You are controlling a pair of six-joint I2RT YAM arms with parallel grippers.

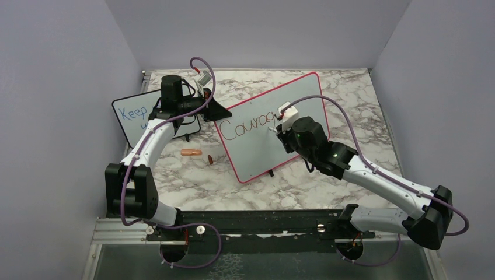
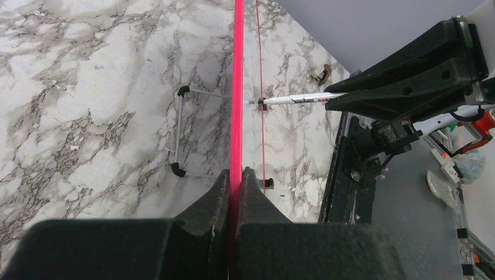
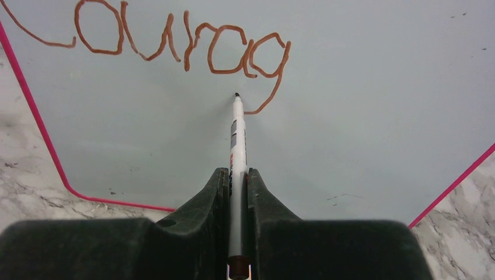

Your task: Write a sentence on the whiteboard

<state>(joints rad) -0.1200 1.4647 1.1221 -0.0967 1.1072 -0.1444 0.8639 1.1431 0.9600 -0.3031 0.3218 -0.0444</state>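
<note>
The whiteboard (image 1: 274,146), with its red-pink frame, stands tilted on the marble table. My left gripper (image 1: 218,113) is shut on its upper left edge; in the left wrist view the pink frame (image 2: 237,87) runs edge-on between the closed fingers of that gripper (image 2: 237,176). My right gripper (image 3: 237,178) is shut on a white marker (image 3: 237,140). The marker's tip rests on the board just left of the last letter's tail. The sentence (image 3: 175,44) reads "Courag" in red-brown. From above, the right gripper (image 1: 282,130) is at the end of the writing (image 1: 248,124).
A smaller black-framed board (image 1: 133,114) with blue writing stands behind the left arm. An orange pen-like piece (image 1: 191,153) and a small dark cap (image 1: 209,159) lie on the table left of the whiteboard. A wire foot (image 2: 178,128) props the board. Grey walls enclose the table.
</note>
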